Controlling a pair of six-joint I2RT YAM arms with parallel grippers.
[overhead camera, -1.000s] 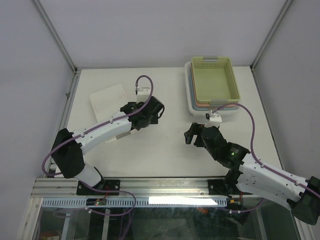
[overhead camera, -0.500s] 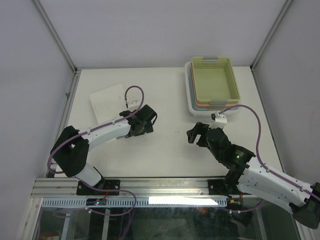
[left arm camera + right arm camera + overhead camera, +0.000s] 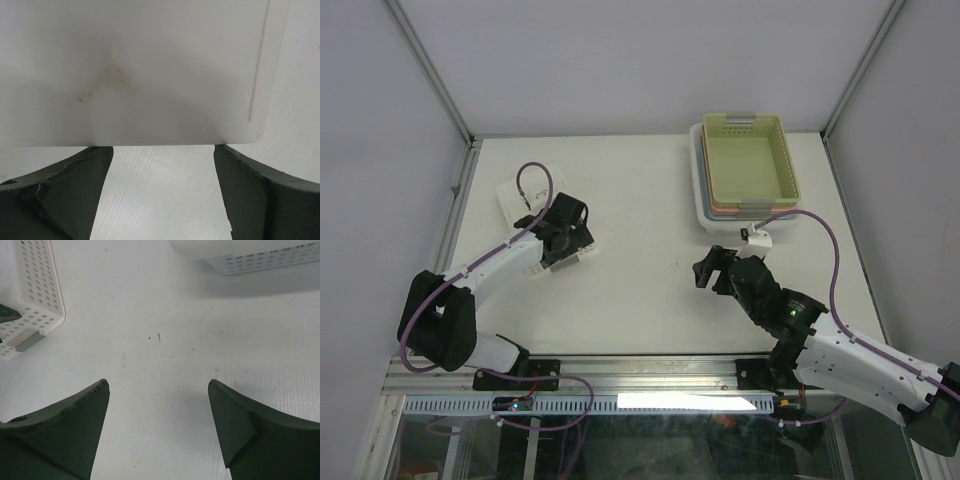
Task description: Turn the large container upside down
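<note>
A white perforated container (image 3: 512,195) sits at the left of the table. Its flat white face (image 3: 150,70) fills the top of the left wrist view, and a perforated wall (image 3: 37,295) shows in the right wrist view. My left gripper (image 3: 563,228) is over the container's near right side. It is open (image 3: 162,150), with the container's edge lying across both fingertips and bare table between the fingers. My right gripper (image 3: 705,268) is open and empty (image 3: 158,382) over bare table at centre right, well apart from the container.
A green basket (image 3: 750,165) is nested in peach and white trays at the back right, and the stack's perforated white wall (image 3: 260,255) shows in the right wrist view. Enclosure walls ring the table. The metal rail (image 3: 620,372) runs along the near edge.
My left arm has swung left and back from the table's middle onto the white container, which now shows a perforated wall at its near right. The right arm has shifted only slightly.
</note>
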